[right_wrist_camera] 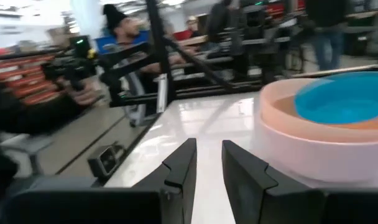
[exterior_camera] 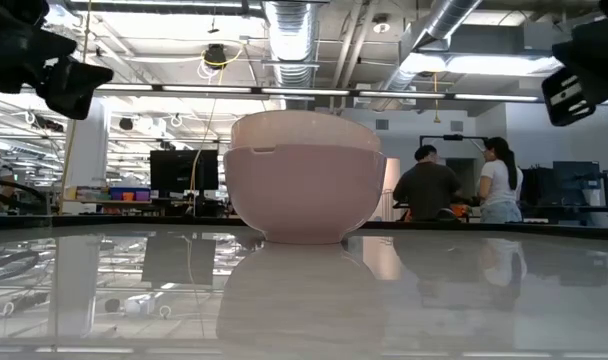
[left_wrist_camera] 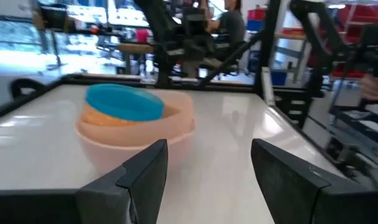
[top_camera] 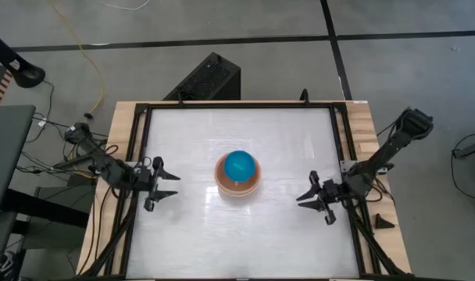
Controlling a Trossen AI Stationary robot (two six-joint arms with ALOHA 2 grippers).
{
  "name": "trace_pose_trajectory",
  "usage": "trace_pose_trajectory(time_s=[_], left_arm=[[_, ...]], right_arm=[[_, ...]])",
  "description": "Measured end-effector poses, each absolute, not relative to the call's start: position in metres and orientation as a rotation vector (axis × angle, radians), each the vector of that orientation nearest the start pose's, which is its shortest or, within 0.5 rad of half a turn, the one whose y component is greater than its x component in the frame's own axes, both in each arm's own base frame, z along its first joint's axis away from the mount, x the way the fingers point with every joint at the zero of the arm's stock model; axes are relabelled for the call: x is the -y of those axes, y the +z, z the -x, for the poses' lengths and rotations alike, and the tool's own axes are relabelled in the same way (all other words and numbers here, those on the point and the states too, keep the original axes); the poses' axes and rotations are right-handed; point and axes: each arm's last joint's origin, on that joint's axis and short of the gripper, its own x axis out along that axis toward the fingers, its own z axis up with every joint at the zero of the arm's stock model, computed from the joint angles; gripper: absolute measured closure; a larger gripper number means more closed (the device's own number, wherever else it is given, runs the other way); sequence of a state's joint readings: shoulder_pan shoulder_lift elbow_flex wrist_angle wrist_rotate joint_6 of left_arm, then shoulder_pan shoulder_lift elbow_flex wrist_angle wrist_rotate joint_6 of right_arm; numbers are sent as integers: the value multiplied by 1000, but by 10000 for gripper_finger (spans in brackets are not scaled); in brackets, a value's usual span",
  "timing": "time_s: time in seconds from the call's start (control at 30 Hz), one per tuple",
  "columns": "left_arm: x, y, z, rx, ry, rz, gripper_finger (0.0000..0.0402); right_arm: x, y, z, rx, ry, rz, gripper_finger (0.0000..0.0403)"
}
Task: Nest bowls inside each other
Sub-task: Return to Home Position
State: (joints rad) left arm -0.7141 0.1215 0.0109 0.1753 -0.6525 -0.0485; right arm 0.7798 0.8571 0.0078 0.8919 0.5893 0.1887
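The bowls stand nested in one stack (top_camera: 237,173) at the table's middle. A large pale pink bowl (left_wrist_camera: 170,127) is outermost and rests on its base. A salmon one (left_wrist_camera: 99,117) sits inside it, with a blue one (left_wrist_camera: 124,101) uppermost. The low view shows only the pink outer walls (exterior_camera: 304,190) and the salmon bowl's wall above them. My left gripper (top_camera: 171,185) hangs open at the table's left side, pointing level toward the stack, well short of it. My right gripper (top_camera: 306,191) is at the right side, also pointing at the stack. Its fingers are a small way apart with nothing between them.
A black frame (top_camera: 343,148) runs around the white tabletop (top_camera: 245,234), with wooden strips outside it. A black box (top_camera: 206,78) sits on the floor beyond the far edge. People (exterior_camera: 454,185) stand in the room behind. Bare tabletop lies between each gripper and the stack.
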Motion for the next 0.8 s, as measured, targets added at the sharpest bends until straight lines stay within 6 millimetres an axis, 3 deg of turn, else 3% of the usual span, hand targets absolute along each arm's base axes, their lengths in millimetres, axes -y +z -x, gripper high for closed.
trace_pose_trajectory(time_s=[0.37, 0.8], left_arm=[[33, 179, -97, 108, -21, 63, 180], [15, 168, -103, 3, -34, 120, 180]], right_arm=[[-51, 163, -144, 36, 333, -175, 294], [-23, 157, -151, -20, 325, -147, 294]])
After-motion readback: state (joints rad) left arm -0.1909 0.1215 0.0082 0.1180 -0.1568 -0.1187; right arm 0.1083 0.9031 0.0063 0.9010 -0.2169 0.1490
